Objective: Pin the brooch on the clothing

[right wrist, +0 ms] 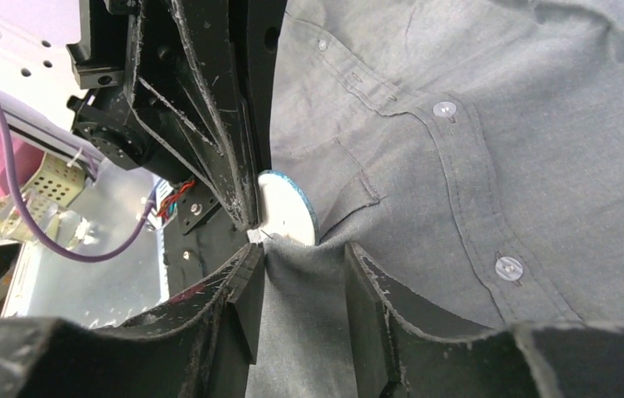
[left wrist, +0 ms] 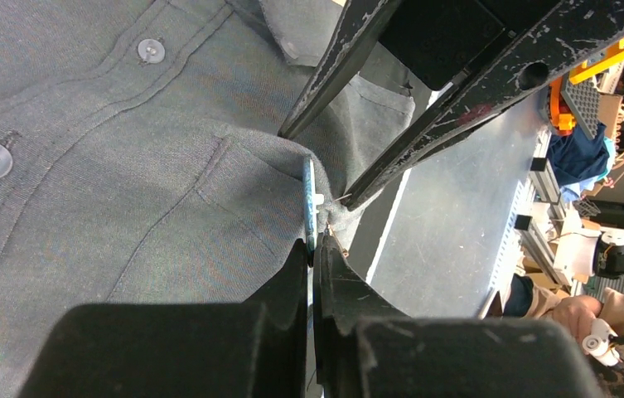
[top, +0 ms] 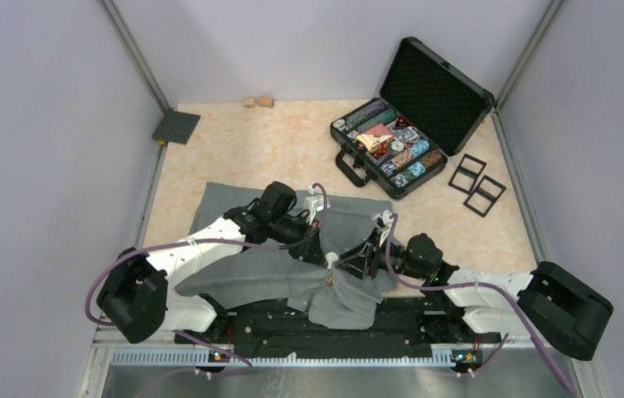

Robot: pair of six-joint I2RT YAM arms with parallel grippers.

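The clothing (top: 242, 278), a grey button-up shirt, lies spread across the near part of the table, and both grippers meet over its lower middle. The brooch (right wrist: 286, 211) is a round disc with a white back and a teal rim (left wrist: 309, 195). My left gripper (left wrist: 315, 249) is shut on its edge and holds it against a raised ridge of shirt (right wrist: 474, 124). My right gripper (right wrist: 304, 257) straddles that ridge just below the brooch. Its jaws stand apart, with cloth between them. In the left wrist view its fingers (left wrist: 337, 58) reach down on either side of the fold.
An open black case (top: 356, 170) of poker chips stands at the back right, its lid (top: 432, 95) upright. Two black square frames (top: 476, 184) lie beside it. A dark plate (top: 176, 127) and small wooden blocks (top: 258, 102) sit by the back wall.
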